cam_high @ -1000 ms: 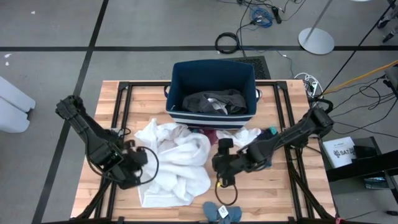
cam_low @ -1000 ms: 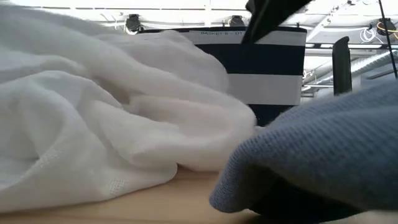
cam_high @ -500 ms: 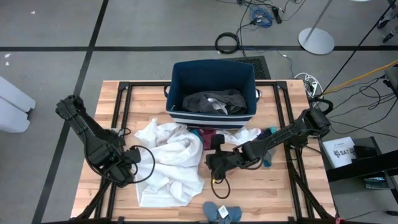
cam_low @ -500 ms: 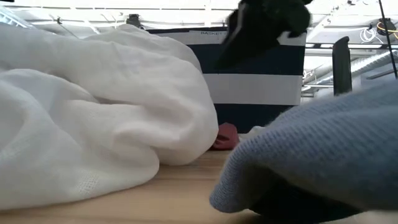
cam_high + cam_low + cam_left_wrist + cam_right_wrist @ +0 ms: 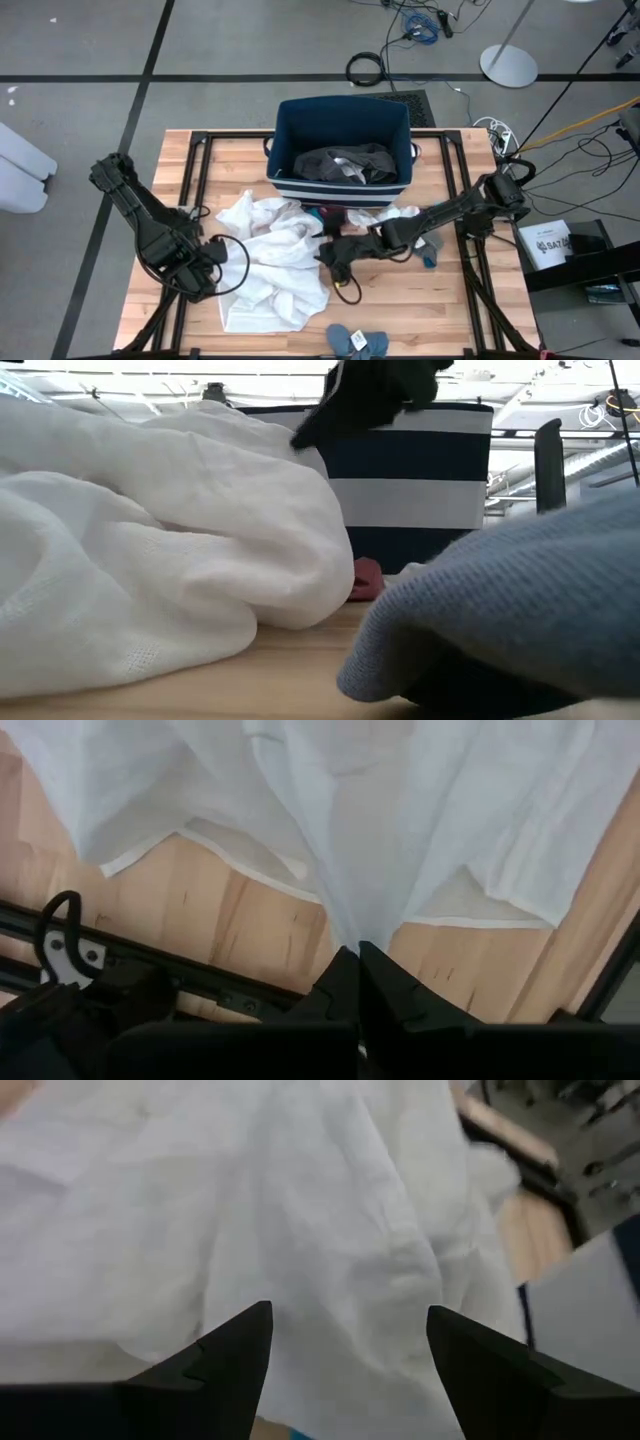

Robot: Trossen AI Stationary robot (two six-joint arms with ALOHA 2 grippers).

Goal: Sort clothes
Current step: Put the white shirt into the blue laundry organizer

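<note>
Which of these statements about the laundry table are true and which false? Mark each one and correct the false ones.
1. The left gripper is shut on the white garment. True.
2. The right gripper is clamped on a sock. False: its fingers stand open, facing the white garment, holding nothing.
3. A dark grey garment lies inside the bin. True.
4. The bin is plain red. False: it is navy with white stripes.
5. Blue socks lie at the table's near edge, apart from the white garment. True.
6. The maroon piece lies inside the bin. False: it lies on the table in front of the bin.
</note>
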